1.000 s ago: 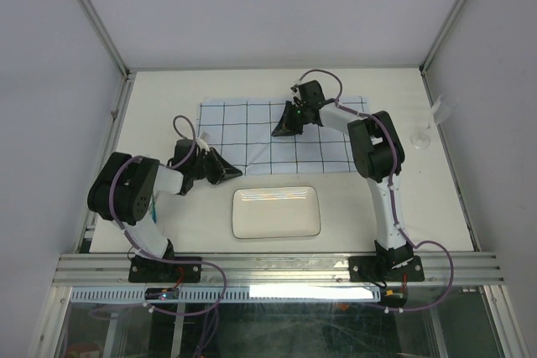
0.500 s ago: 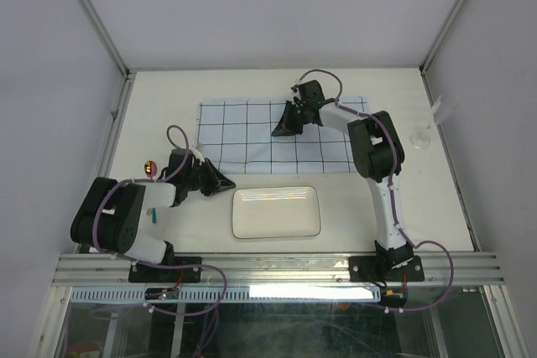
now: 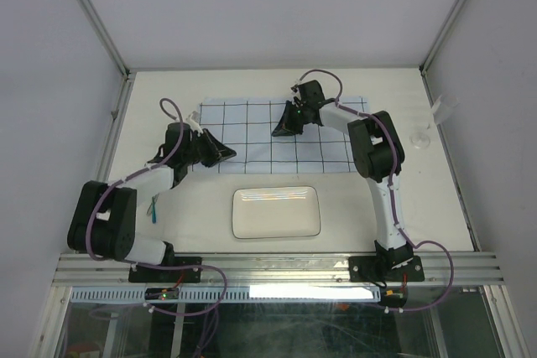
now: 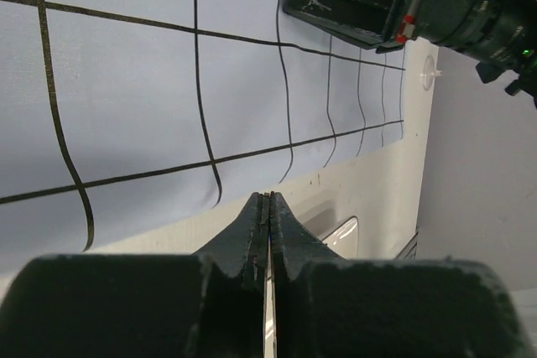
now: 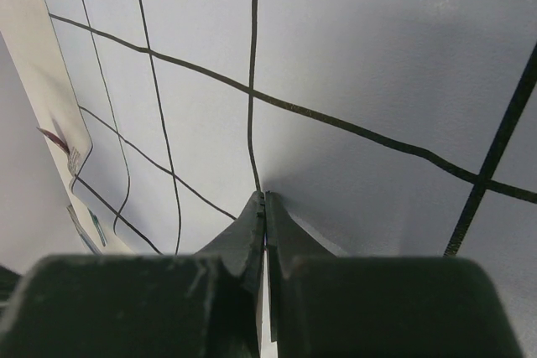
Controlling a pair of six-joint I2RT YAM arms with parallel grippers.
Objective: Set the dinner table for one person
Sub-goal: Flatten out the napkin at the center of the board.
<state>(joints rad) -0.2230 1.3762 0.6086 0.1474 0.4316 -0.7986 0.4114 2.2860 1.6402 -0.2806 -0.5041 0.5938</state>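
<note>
- A robotics lab test cell is shown, not a home.
- The table (image 3: 352, 207) is enclosed by plain pale panels (image 3: 277, 6) set in aluminium posts (image 3: 92, 14).
- Aluminium rails (image 3: 277, 267) are fixed along the near edge, where a left arm (image 3: 105, 220) and a right arm (image 3: 377, 153) are bolted.
- Purple cables (image 3: 321, 72) are left exposed.

One counter (image 3: 168, 94), one gridded cloth (image 3: 252, 123), one white plate (image 3: 276, 212), one clear cup (image 3: 419, 137). Two grippers: left gripper (image 3: 227, 155), right gripper (image 3: 279, 131).
</note>
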